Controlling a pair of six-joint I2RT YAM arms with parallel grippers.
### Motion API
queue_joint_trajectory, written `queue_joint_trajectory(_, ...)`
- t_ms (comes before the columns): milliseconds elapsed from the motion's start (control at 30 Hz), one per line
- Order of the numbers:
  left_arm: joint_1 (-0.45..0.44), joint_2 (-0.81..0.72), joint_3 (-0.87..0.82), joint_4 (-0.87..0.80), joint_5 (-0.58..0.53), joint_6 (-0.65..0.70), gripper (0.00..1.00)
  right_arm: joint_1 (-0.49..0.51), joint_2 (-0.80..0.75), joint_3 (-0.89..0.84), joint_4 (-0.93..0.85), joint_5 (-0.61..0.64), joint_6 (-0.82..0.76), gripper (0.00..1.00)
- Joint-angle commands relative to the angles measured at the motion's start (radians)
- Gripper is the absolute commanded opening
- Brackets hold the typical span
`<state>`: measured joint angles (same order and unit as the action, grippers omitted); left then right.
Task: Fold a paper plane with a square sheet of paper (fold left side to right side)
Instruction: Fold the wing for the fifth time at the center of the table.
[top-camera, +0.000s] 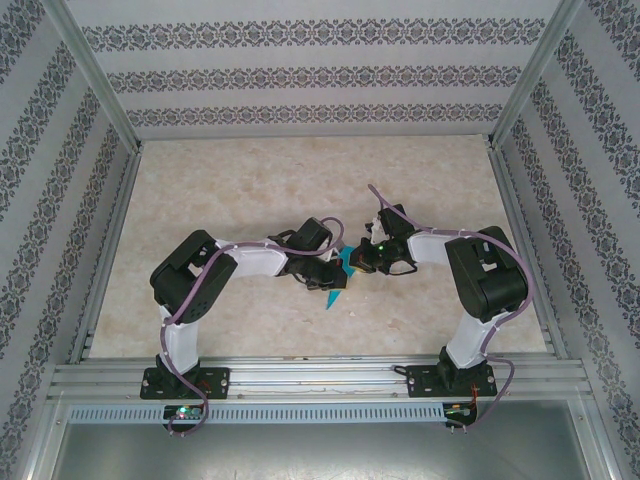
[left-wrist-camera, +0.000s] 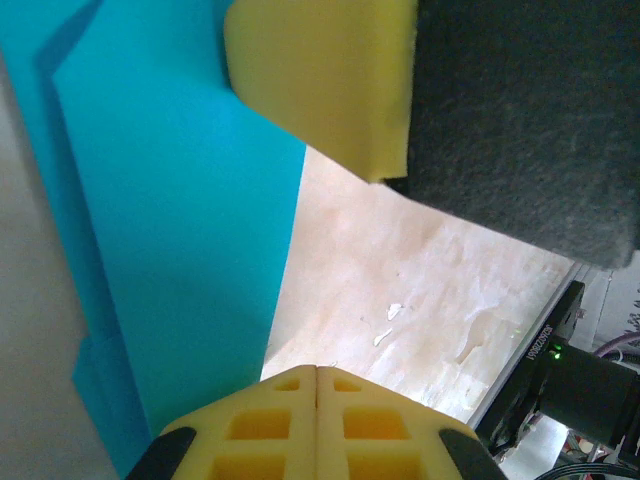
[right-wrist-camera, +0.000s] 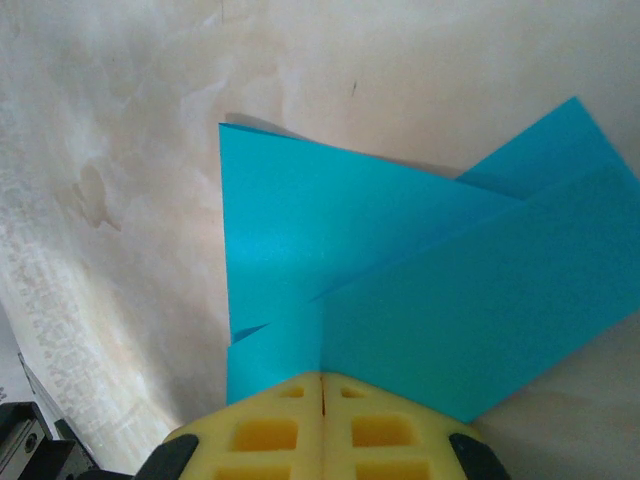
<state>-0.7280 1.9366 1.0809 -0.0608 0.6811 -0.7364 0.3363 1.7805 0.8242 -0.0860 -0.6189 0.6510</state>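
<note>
table (top-camera: 250, 180) middle, slightly toward the near edge: sheet of paper (top-camera: 336, 281) lies there | left claw (top-camera: 318, 272) at the sheet's left side | right claw (top-camera: 362, 262) at its right side (tips facing across the sheet, close together)

We see a folded paper (right-wrist-camera: 400, 290) in plain teal-blue, unmarked, a shade darker where one layer shadows another. The counter (top-camera: 300, 190) is mottled beige and cream, rather like marble. The left end effector (left-wrist-camera: 317, 385) and the right end effector (right-wrist-camera: 322, 390) both have pale yellow pads on black bodies. The arms (top-camera: 250, 262) are black with white sections, and the cables (top-camera: 384, 199) along them are purple. The walls (top-camera: 300, 75) are white with bands of dark grey floral ornament. The frame (top-camera: 300, 375) is silver.
</note>
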Motion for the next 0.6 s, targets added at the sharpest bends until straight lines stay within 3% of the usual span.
queue_joint_trajectory(0,-0.011,0.007,-0.009,-0.036,0.014,0.032,0.02,0.016,0.066,-0.030,-0.131,0.116,-0.026,0.00)
queue_joint_trajectory(567,-0.019,-0.009,-0.053,-0.047,0.030,0.058,0.02,0.018,0.072,-0.010,-0.182,0.148,-0.054,0.00)
